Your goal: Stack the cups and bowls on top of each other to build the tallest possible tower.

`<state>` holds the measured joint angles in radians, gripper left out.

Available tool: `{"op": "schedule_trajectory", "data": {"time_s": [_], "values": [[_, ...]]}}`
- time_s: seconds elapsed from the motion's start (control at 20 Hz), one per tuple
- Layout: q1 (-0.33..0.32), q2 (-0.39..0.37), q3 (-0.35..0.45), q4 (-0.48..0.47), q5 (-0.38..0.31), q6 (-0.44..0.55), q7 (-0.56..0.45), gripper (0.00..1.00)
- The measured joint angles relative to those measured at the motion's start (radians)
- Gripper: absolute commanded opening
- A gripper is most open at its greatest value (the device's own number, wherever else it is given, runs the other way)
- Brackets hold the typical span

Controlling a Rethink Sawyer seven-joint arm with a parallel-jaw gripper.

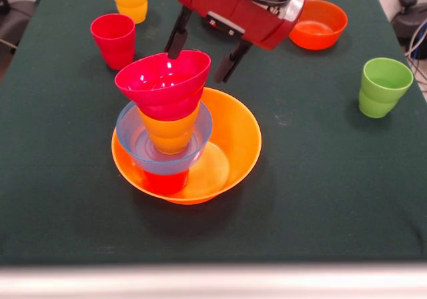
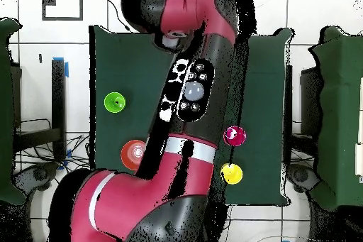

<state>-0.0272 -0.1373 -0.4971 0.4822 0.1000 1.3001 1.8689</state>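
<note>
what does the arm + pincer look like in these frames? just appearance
Glossy red arm shells with black joint sections and a white band near the base. A black oval panel on the arm carries round white and grey buttons. Red wrist housing with a silver ring; pincer has two slim black fingers.

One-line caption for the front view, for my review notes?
Open claw straddles the far rim of a magenta bowl topping a tower in the large orange bowl; three cups and another bowl stand loose.

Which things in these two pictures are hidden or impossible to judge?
- Overhead view: the tower is entirely hidden under the arm.
- Front view: the red-orange cup's upper part is covered by the light blue bowl.
- Front view: whether the gripper touches the magenta bowl cannot be told.
</note>
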Motion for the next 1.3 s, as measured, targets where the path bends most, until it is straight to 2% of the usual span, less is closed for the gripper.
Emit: {"op": "schedule_trajectory", "data": {"time_s": [0.35,0.4,1.3], "values": [[-0.002,0.027,0.002,0.000,0.000,-0.020,0.000,1.00],[-0.002,0.034,0.002,0.000,0.000,-0.029,0.000,0.00],[-0.003,0.064,0.003,0.006,0.006,-0.040,0.000,0.00]]}}
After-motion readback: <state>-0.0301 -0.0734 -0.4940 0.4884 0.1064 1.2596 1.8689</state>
